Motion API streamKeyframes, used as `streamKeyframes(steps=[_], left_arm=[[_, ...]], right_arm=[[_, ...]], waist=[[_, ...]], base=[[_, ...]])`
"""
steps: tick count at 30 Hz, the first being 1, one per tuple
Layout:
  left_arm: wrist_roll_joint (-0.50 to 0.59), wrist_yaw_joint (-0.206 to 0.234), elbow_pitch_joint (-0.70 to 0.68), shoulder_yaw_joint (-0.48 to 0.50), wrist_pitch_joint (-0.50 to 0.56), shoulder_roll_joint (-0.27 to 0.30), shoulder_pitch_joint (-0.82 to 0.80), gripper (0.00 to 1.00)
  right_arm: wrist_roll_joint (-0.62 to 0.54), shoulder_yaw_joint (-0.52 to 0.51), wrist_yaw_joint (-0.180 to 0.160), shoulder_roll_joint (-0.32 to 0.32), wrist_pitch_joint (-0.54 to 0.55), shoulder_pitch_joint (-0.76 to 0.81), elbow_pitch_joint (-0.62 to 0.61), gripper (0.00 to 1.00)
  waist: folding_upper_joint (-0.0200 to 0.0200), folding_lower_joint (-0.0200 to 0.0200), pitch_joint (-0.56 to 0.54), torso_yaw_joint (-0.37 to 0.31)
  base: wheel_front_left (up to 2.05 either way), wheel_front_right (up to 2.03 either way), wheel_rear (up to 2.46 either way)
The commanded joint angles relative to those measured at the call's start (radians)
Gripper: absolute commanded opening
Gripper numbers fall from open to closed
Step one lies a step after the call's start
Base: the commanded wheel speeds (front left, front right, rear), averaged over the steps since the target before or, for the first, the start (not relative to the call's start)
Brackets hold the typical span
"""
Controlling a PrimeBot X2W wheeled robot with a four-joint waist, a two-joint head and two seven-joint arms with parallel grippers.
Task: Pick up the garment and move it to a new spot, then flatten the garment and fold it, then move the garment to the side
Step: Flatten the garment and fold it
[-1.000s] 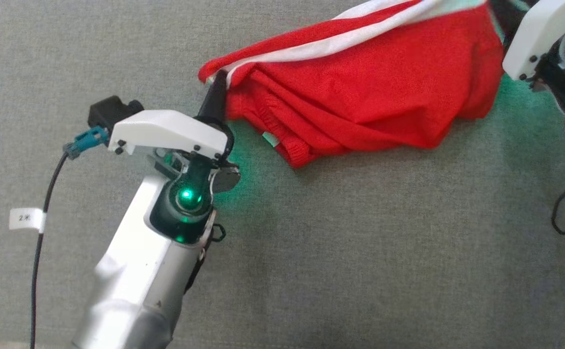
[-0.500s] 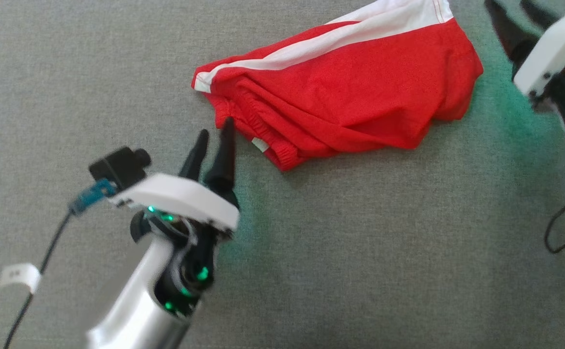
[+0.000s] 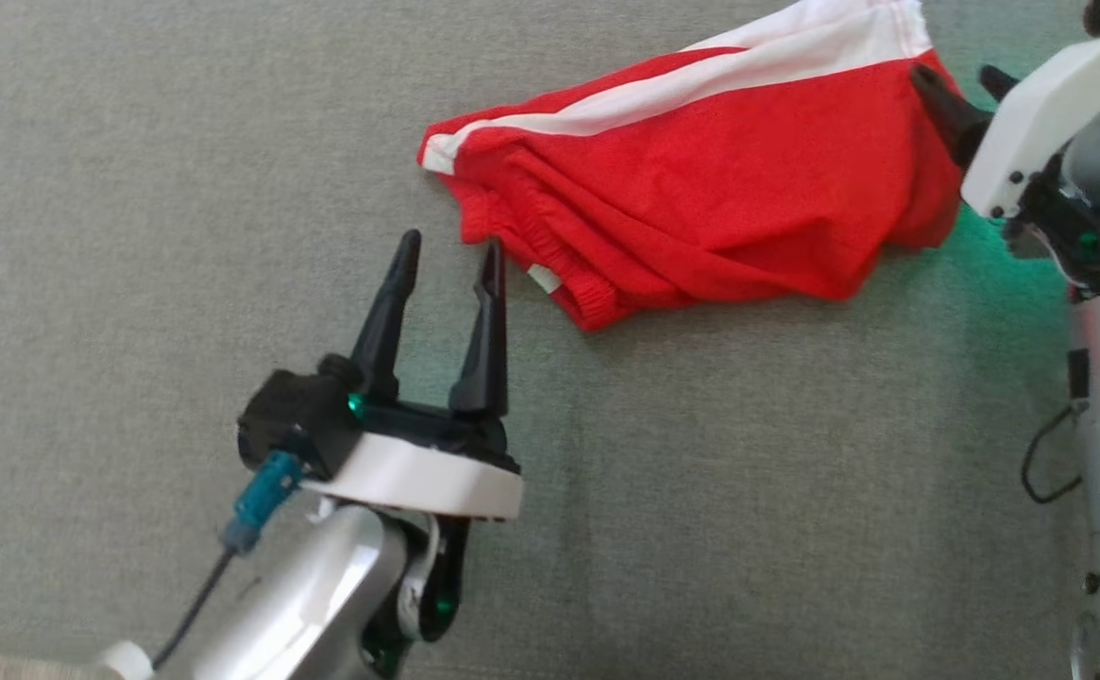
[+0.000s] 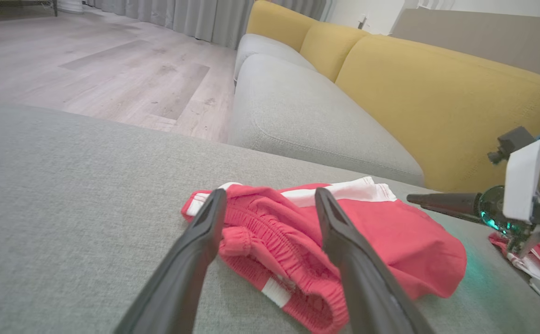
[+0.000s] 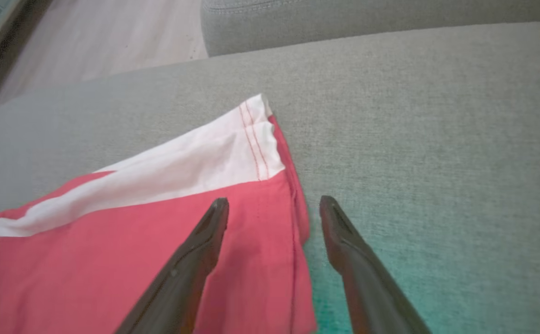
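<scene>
Your left tool (image 3: 450, 244) points up the head view, fingers spread apart and empty, tips just beside the bunched waistband of the red garment (image 3: 701, 189). Your right tool (image 3: 954, 74) leans in from the right, fingers apart too, one over the hem and one over the gray cushion (image 3: 181, 189). The garment lies on the cushion, its long way running lower left to upper right.

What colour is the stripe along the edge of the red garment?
White; the stripe shows best in the head view, along the garment's far edge.
</scene>
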Motion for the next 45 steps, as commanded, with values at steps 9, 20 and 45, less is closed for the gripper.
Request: streamKeyframes(steps=[9, 20, 45], left_arm=[[0.056, -0.03, 0.013, -0.029, -0.063, -0.043, 0.04, 1.0], [0.092, -0.072, 0.059, 0.018, -0.081, -0.057, 0.062, 1.0], [0.202, -0.173, 0.088, 0.15, -0.082, -0.047, 0.3, 1.0]], right_arm=[[-0.13, -0.082, 0.007, 0.047, 0.068, 0.005, 0.038, 1.0], [0.014, -0.183, 0.007, 0.112, 0.11, 0.031, -0.012, 0.0], [0.133, -0.49, 0.007, 0.145, 0.196, 0.295, -0.378, 0.0]], waist=[[0.0, 0.0001, 0.015, 0.07], [0.0, 0.0001, -0.015, 0.043], [0.0, 0.0001, -0.196, -0.104]], base=[[0.0, 0.0, 0.0], [0.0, 0.0, 0.0], [0.0, 0.0, 0.0]])
